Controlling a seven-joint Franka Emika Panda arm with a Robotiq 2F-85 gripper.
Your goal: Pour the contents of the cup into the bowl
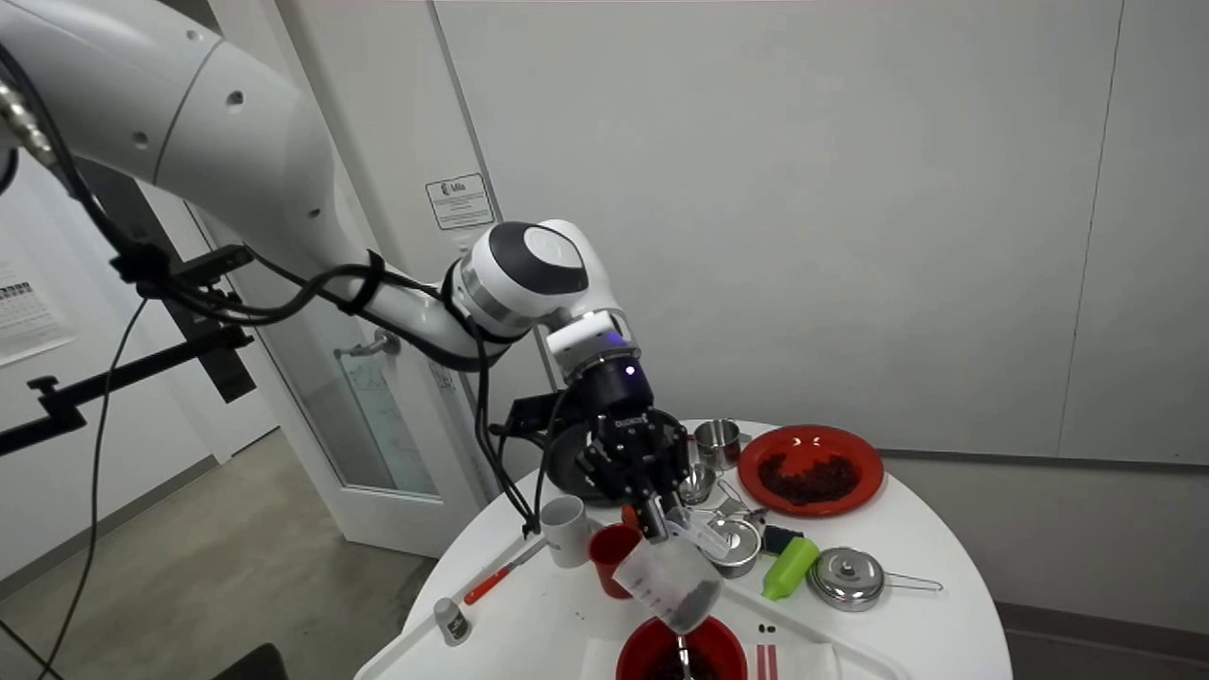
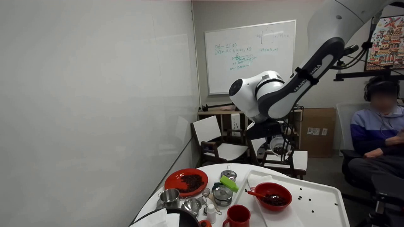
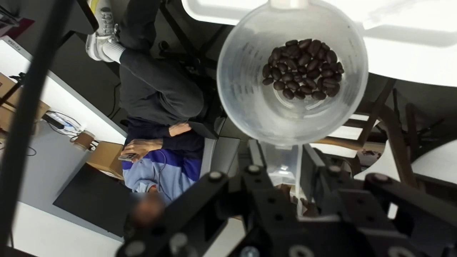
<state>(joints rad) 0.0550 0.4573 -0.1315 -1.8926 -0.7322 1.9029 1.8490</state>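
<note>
A clear plastic cup hangs in the air, its handle between the pads of my gripper, which is shut on it. Looking into the cup in the wrist view, I see many dark beans at its bottom. In an exterior view the cup is tilted and appears just above the red bowl. In an exterior view the cup shows well above and beyond the bowl, which contains dark beans and a red-handled spoon. The wrist view does not show the bowl.
The bowl stands on a white tray with several loose beans. Close by are a red mug, a grey mug, a green bottle and lidded steel pots. Farther off lies a red plate with dark beans.
</note>
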